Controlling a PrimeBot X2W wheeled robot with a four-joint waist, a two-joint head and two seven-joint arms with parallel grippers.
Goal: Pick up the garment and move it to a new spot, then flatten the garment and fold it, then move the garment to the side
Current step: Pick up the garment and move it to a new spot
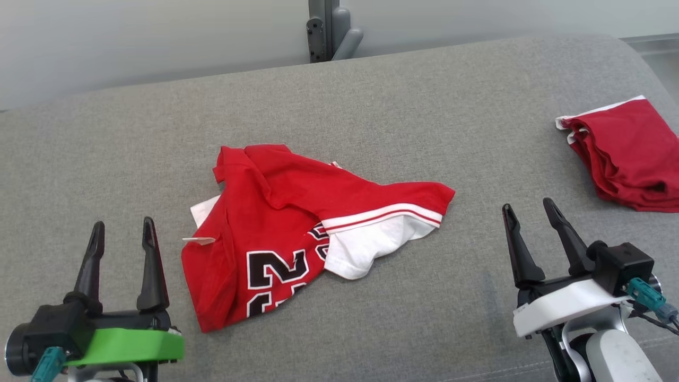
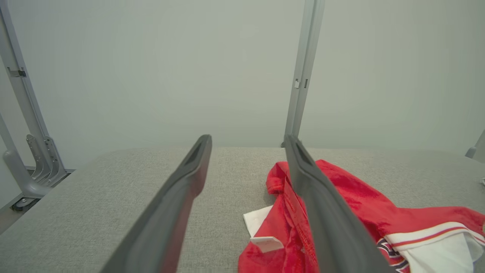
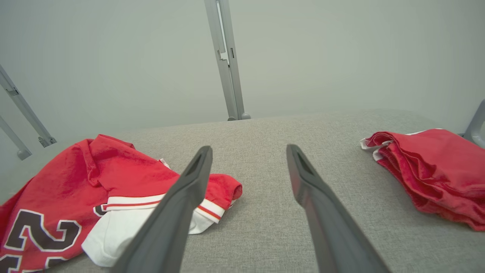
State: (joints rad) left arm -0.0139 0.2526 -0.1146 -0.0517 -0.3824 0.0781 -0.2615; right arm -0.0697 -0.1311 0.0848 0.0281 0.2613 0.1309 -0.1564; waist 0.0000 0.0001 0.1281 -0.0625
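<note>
The crumpled red jersey with black numerals [image 1: 297, 228] lies central on the grey fabric surface [image 1: 371, 106]. The left gripper [image 1: 123, 223] and right gripper [image 1: 528, 205] flank it, jaws apart, empty. Best pinch: probably its raised collar edge.

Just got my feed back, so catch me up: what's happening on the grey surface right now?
Nothing is being handled at the moment. A crumpled red jersey with black numbers lies on the grey padded surface, not yet flattened or folded. The left gripper and the right gripper are both open and empty, one on each side of it and apart from it. A second red garment lies folded at the far right.
</note>
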